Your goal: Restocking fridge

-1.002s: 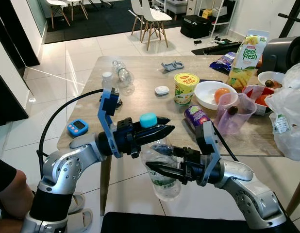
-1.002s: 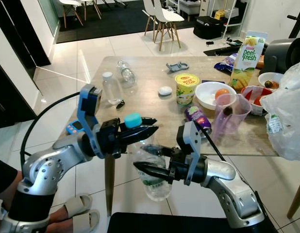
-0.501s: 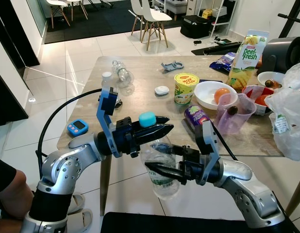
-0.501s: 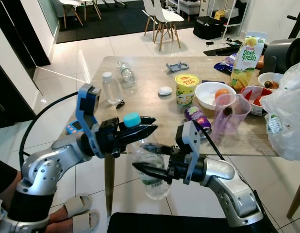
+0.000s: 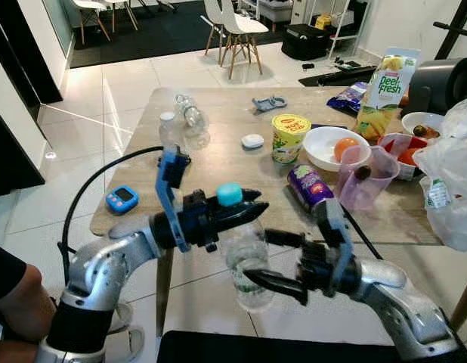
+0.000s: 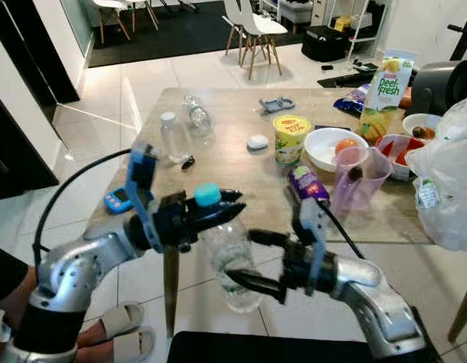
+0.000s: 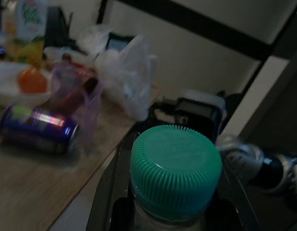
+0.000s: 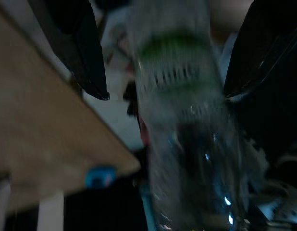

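While the left gripper (image 5: 245, 206) is pinching the water bottle (image 5: 245, 253) neck off the table's (image 5: 218, 144) near edge, the right gripper's (image 5: 277, 261) fingers are spread wide around its body

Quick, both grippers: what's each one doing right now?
Left gripper: shut on the bottle, at its neck.
Right gripper: open, jaws around the bottle's body.

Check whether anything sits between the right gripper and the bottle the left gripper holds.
Nothing visible does. The right gripper is open with a finger on each side of the bottle, which the left gripper holds by its neck.
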You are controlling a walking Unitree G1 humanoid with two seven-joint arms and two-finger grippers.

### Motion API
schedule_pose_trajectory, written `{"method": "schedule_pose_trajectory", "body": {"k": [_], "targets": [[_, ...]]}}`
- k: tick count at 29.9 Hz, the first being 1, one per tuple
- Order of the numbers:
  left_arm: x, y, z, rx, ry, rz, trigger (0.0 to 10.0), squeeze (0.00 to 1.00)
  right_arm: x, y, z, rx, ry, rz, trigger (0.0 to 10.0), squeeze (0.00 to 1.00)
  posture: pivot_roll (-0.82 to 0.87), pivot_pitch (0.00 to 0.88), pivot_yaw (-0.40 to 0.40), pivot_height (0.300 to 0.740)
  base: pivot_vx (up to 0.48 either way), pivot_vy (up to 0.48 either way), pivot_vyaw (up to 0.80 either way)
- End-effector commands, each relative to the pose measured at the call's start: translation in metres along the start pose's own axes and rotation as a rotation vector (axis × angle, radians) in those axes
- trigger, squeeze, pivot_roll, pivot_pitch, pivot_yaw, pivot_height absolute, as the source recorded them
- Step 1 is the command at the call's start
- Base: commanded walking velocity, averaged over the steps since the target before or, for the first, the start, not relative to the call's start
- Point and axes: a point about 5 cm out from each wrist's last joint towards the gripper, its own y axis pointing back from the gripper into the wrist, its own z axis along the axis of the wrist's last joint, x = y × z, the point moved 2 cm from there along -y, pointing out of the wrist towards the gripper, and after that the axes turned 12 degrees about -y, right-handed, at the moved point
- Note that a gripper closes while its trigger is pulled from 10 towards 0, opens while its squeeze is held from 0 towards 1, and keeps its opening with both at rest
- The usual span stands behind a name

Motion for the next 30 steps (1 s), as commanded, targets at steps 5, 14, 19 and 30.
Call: {"method": "schedule_pose_trajectory", "body": {"k": [5,14,19,30], "targets": [[-0.003,0.002,-0.012,0.060,-0.005,-0.003,10.0,0.00,-0.012,0.022,-0.013,0.047,-0.040,-0.076,10.0,0.00,0.09,0.025,0.025,0.740,0.000,0.000,0.00],[0.005,0.011,-0.056,0.267,-0.066,0.098,10.0,0.00,-0.040,0.043,-0.056,0.195,-0.070,-0.293,10.0,0.00,0.09,0.023,0.024,0.740,0.000,0.000,0.00],[0.013,0.026,-0.087,0.406,-0.099,0.181,10.0,0.00,-0.058,0.048,-0.075,0.211,-0.086,-0.434,10.0,0.00,0.10,0.021,0.026,0.740,0.000,0.000,0.00],[0.020,0.081,-0.168,0.672,-0.050,0.417,10.0,0.00,-0.085,0.070,-0.139,0.320,-0.169,-0.855,10.0,0.00,0.10,0.019,0.028,0.740,0.000,0.000,0.00]]}}
